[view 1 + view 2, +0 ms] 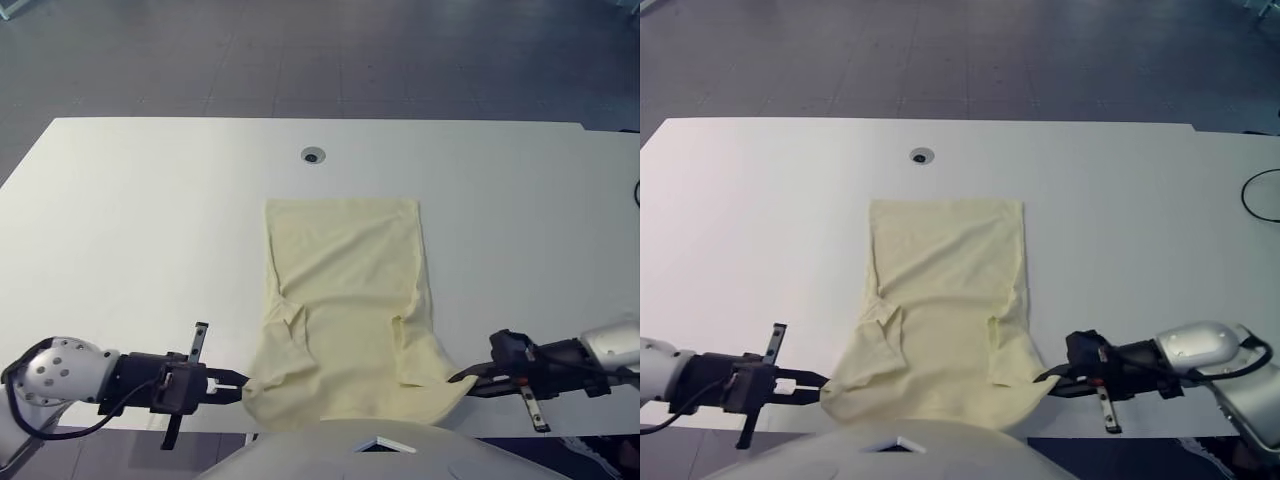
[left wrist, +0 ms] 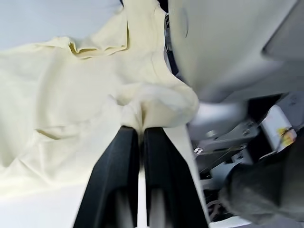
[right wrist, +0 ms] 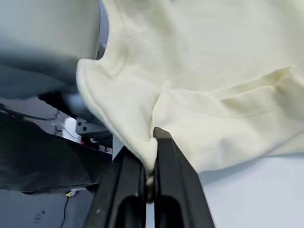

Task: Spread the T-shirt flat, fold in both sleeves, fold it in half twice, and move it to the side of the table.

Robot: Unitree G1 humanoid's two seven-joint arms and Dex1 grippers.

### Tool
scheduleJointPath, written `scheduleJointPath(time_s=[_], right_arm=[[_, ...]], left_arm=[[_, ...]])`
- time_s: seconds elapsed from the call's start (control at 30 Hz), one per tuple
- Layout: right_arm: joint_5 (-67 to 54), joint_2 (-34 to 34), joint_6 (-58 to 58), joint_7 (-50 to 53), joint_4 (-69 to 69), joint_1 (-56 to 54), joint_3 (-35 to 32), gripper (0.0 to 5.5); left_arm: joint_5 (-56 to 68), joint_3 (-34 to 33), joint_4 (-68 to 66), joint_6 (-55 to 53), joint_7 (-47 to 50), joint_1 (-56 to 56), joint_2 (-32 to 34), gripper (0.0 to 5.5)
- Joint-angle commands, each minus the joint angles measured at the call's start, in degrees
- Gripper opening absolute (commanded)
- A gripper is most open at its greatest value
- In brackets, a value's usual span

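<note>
T-shirt [image 1: 345, 300] lies with its long axis running near to far across the middle of your counter [image 1: 130, 220]. Its straight edge is at the far end, and the wider end with the sleeves folded inward reaches the counter's near edge. The counter is white, with a round hole [image 1: 313, 155] just beyond the shirt; grey floor [image 1: 300, 50] lies behind. Your left claw [image 1: 242, 385] is pinched tight on the shirt's near-left corner. Your right claw [image 1: 457, 378] is pinched tight on the near-right corner.
</note>
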State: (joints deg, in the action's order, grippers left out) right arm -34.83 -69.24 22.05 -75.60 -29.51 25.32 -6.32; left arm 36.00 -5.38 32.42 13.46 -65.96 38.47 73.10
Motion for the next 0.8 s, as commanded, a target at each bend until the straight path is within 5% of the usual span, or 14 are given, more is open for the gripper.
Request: scheduleJointPath(time_s=[0.03,0.2,0.5,0.8], right_arm=[[-8.58,-1.55,7.95,-2.50,-1.43,-2.89,-4.50,0.03],[-22.00,-1.49,18.66,-1.90,-5.41,-6.01,-9.24,0.03],[-39.93,-2.90,32.57,-2.70,-7.82,-8.51,-18.15,0.03],[-40.92,-2.60,38.89,-7.68,-11.08,-3.64,-24.85,0.03]], left_arm=[[7.90,-9.95,6.24,-9.21,-5.03,4.68,0.18,0.00],[16.26,-18.50,7.46,-19.19,-7.54,1.68,-1.52,0.00],[17.99,-24.53,5.00,-29.45,-14.61,-1.90,-5.04,0.00],[22.90,-31.29,7.21,-38.72,-19.45,-3.16,-7.01,0.00]])
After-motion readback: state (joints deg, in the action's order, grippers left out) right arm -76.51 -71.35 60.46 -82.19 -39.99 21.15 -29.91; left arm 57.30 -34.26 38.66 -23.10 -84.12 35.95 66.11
